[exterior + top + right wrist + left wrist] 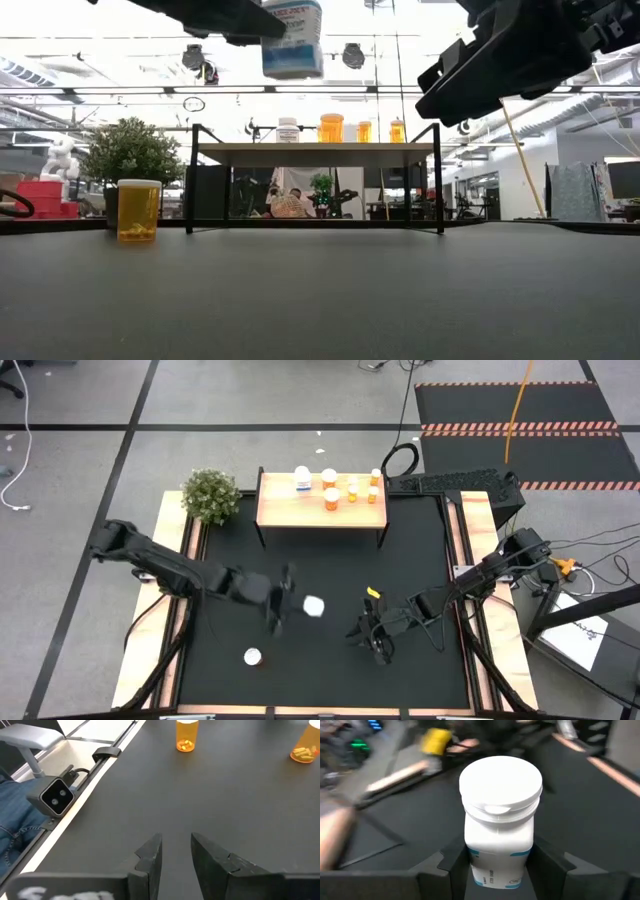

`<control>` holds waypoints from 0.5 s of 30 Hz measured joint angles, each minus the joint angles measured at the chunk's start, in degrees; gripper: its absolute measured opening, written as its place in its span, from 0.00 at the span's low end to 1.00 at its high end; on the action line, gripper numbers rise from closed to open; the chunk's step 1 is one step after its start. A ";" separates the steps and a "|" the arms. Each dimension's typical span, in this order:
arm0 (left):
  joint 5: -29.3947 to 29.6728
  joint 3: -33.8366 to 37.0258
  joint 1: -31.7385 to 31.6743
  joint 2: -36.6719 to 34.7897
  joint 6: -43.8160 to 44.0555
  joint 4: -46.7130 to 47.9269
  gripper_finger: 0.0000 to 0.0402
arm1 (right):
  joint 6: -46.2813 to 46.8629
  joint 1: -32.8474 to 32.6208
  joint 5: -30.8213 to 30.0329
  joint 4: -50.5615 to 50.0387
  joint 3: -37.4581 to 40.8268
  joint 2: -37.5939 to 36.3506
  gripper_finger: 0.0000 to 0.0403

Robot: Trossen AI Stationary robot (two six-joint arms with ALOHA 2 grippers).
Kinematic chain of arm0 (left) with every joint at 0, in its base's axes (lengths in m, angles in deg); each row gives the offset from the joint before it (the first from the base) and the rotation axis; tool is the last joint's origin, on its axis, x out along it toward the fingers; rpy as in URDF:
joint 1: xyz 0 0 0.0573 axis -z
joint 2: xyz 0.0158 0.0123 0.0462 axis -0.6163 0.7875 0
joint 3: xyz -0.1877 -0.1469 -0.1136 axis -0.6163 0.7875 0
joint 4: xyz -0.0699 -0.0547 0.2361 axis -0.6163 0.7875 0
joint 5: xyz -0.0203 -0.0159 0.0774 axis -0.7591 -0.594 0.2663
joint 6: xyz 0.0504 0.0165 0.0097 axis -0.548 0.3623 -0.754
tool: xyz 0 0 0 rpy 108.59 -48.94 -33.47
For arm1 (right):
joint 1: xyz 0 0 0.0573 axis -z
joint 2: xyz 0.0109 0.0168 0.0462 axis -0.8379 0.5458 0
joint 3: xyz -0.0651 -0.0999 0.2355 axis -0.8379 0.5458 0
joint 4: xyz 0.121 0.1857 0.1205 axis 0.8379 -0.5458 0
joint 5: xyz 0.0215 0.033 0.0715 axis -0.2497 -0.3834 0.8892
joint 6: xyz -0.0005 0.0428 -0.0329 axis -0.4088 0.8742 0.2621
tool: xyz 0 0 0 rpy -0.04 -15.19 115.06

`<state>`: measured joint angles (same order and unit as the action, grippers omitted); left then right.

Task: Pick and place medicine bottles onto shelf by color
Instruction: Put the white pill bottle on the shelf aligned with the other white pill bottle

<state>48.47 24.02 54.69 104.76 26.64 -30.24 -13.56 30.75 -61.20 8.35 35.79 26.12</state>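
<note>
My left gripper is shut on a white medicine bottle and holds it well above the black mat, left of the table's middle; the low view shows this bottle high in the air. My right gripper hovers right of centre, its fingers slightly apart with nothing between them. An orange bottle with a white cap stands on its base near the front edge. The shelf at the far side carries a white bottle and several orange ones. My left gripper pinches the white bottle's lower body between its two fingers, one on each side. The fingers come from the table's left, slanting a little downward. The bottle stands upright in the hold, cap up, lifted clear of the mat.
A potted plant stands by the shelf's left end. Pale wooden rails line the mat on both sides. The right wrist view shows two orange bottles on the mat beyond my right gripper, and the low camera at the edge.
</note>
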 joint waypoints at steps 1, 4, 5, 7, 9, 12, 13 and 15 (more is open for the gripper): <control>0.21 0.02 -1.38 -2.16 -0.58 1.17 0.42 | 0.04 -0.15 -0.03 0.03 0.00 0.00 0.24; 0.23 0.00 -6.12 -8.18 -3.01 3.68 0.43 | 0.01 -0.38 -0.07 0.10 0.00 0.00 0.24; 0.22 0.00 -7.87 -9.99 -3.70 4.54 0.43 | 0.04 -0.38 -0.07 0.16 0.00 0.00 0.24; 0.20 0.00 -11.63 -13.15 -4.96 5.38 0.43 | 0.07 -0.38 -0.10 0.18 0.00 0.00 0.24; 0.20 0.00 -15.57 -16.05 -5.82 6.98 0.43 | 0.07 -0.38 -0.13 0.27 0.00 0.00 0.24; -2.60 0.00 -22.19 -19.17 -5.86 7.42 0.43 | -0.01 -0.38 -0.15 0.29 0.00 0.00 0.24; -3.93 0.00 -24.55 -19.87 -5.39 7.49 0.43 | -0.07 -0.38 -0.15 0.29 0.00 0.00 0.24; -7.40 0.00 -29.12 -20.70 -4.23 6.83 0.43 | -0.23 -0.38 -0.16 0.36 0.00 0.00 0.24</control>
<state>41.07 24.02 25.56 84.06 22.41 -23.42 -13.79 30.37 -61.36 8.71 35.79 26.12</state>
